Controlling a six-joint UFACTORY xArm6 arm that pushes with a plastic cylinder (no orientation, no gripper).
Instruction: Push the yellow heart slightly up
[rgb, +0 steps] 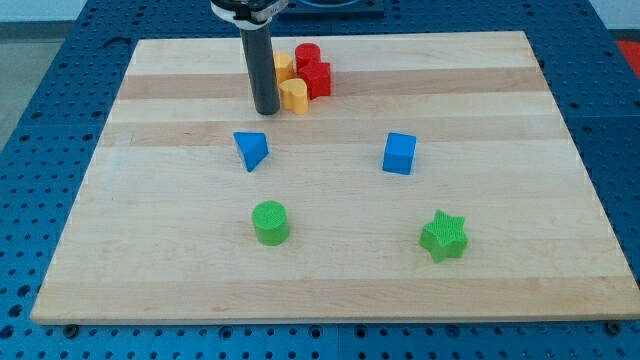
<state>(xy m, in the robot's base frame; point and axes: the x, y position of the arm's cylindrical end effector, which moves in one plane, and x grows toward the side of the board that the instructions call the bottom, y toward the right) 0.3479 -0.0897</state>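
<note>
The rod's tip (266, 110) rests on the wooden tabletop (500, 90), just left of the yellow heart (294, 95), at the far side. There are no fingers, only the bare rod. Behind the heart sit another yellow block (283, 66), partly hidden, a red cylinder (307, 55) and a red block (318, 78). Nearer lie a blue triangular block (251, 150), a blue cube (399, 153), a green cylinder (270, 222) and a green star (443, 236).

bright even light, soft shadows, sharp focus
</note>
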